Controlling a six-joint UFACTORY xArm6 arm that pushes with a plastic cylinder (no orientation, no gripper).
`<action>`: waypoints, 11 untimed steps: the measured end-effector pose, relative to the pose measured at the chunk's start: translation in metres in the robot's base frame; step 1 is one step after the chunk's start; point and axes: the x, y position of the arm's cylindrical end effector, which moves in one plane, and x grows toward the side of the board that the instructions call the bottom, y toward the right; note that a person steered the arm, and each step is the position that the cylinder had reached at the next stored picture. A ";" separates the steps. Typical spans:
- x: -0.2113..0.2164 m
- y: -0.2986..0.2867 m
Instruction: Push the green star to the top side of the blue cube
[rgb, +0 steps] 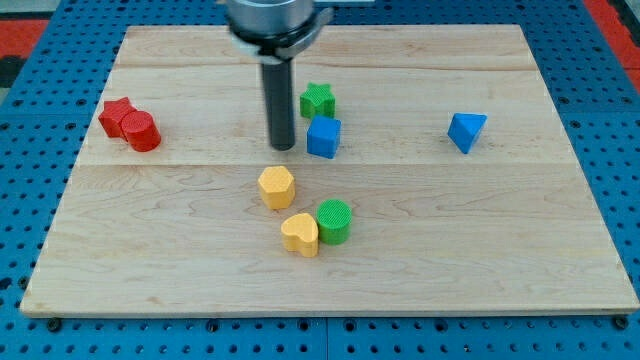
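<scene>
The green star (317, 100) sits near the middle of the wooden board, touching the top edge of the blue cube (323, 137), slightly to its left. My tip (282, 147) rests on the board just left of the blue cube and below-left of the green star, a small gap from both.
A red star (116, 114) and a red cylinder (142, 131) sit together at the left. A yellow hexagon (276, 186), a yellow heart (300, 234) and a green cylinder (334, 221) lie below the tip. A blue triangle (466, 130) is at the right.
</scene>
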 end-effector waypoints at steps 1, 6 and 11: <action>-0.011 0.040; -0.029 -0.030; -0.061 0.020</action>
